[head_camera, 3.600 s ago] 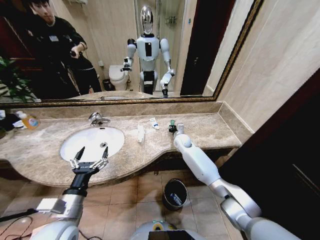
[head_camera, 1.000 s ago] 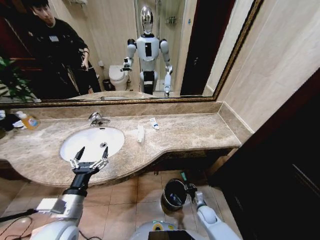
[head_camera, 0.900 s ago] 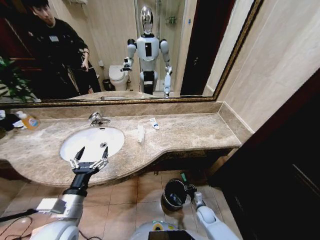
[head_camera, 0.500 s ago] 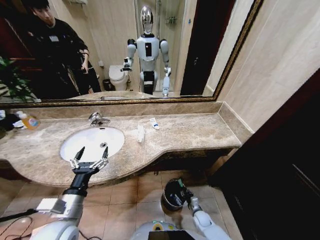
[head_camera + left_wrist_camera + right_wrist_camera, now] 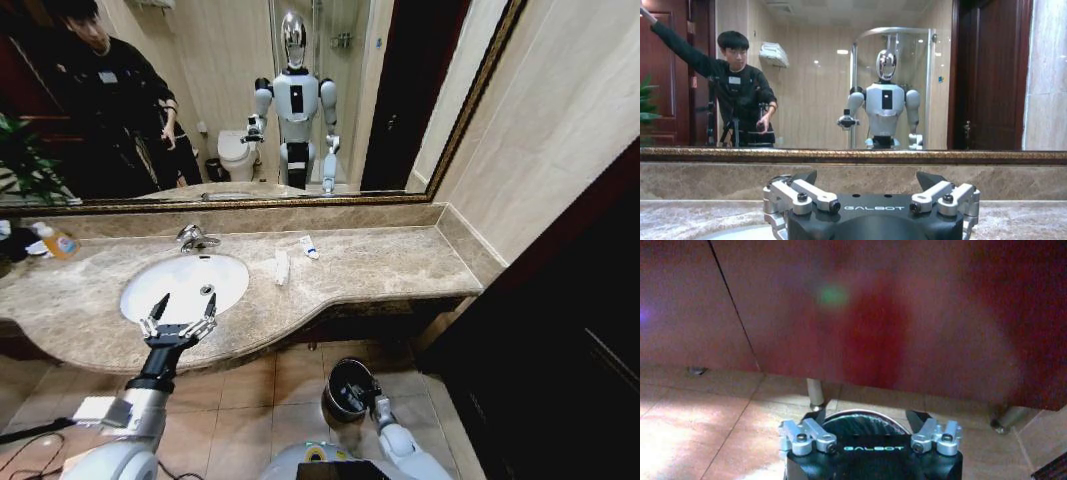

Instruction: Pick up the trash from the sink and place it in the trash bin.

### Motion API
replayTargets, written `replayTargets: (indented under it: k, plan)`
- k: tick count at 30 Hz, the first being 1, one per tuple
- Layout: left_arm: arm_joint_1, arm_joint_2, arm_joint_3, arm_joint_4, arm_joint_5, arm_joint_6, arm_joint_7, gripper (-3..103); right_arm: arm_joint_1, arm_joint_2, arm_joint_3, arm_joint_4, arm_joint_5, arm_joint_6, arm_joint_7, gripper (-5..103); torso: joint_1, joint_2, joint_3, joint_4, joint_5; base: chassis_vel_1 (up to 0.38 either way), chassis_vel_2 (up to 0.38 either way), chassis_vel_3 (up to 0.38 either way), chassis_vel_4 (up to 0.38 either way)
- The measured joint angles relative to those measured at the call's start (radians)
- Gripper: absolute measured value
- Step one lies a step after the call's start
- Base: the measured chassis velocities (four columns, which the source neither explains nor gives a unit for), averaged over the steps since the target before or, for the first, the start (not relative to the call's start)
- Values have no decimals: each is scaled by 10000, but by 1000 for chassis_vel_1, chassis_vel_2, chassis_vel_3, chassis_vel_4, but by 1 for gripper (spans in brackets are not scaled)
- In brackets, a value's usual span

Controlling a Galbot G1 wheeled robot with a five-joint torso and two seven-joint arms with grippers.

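Note:
The white oval sink [image 5: 215, 272] sits in the marble top under a chrome faucet [image 5: 192, 237]. My left gripper [image 5: 180, 315] hovers open over the sink's front rim, with its open fingers [image 5: 803, 178] facing the mirror in the left wrist view. Two pieces of trash lie on the counter beyond the basin: a white tube [image 5: 282, 266] and a smaller white tube with teal print [image 5: 309, 245]. The black trash bin [image 5: 337, 375] stands on the floor below the counter. My right gripper [image 5: 372, 397] is low at the bin's right rim; its wrist view shows it [image 5: 868, 416] open and empty, just above the bin's rim [image 5: 853, 415].
A clear bottle with an orange label [image 5: 60, 243] stands at the counter's far left. A dark wooden cabinet front [image 5: 860, 315] on metal legs [image 5: 815, 394] rises right behind the bin. A dark panel [image 5: 570, 330] closes off the right side. The floor is tiled.
My right gripper has dropped from the counter down to the trash bin. The green-capped tube seen in it a second ago no longer shows. The left arm has stayed still.

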Motion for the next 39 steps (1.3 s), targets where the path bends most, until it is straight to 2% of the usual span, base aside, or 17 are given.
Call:
replayTargets:
  k: [3, 5, 7, 19, 29, 31, 33, 39]
  plan:
    - [0, 0, 0, 0, 0, 1, 0, 100, -20, 11, 0, 38, -18, 0, 13, 92, 0, 0, 0, 0, 0, 0, 0, 0, 0]
    - [0, 0, 0, 0, 0, 0, 0, 100, -25, 13, 1, 66, -21, 0, 26, 92, 0, 0, 0, 0, 0, 0, 0, 0, 0]
    - [0, 0, 0, 0, 0, 0, 0, 100, -24, 7, 12, 117, -20, -1, 110, 99, 0, 0, 0, 0, 0, 0, 0, 0, 0]
    - [0, 0, 0, 0, 1, 0, 0, 100, -598, -400, 74, 1176, 152, 47, 501, 100, 0, 0, 0, 0, 0, 0, 0, 0, 0]
    - [0, 0, 0, 0, 0, 0, 0, 100, -1685, -1026, 199, 3424, 744, 55, 748, 100, 0, 0, 0, -1, 0, 0, 0, 0, 0]
    - [0, 0, 0, 0, 0, 0, 0, 100, -1793, -1090, 257, 3709, 644, 157, 866, 100, -1, 0, 0, -1, 2, 0, 0, 0, 0]
    - [0, 0, 0, 0, 0, 0, 0, 100, -1947, -1190, 460, 4157, -212, 650, 1236, 100, 0, 0, 0, -1, 0, 0, 0, 0, 0]
    - [0, 0, 0, 0, 0, 0, 1, 100, -2209, -1286, 593, 5235, -687, 835, 1439, 100, 0, 0, 0, -1, 1, 0, 0, 0, 0]
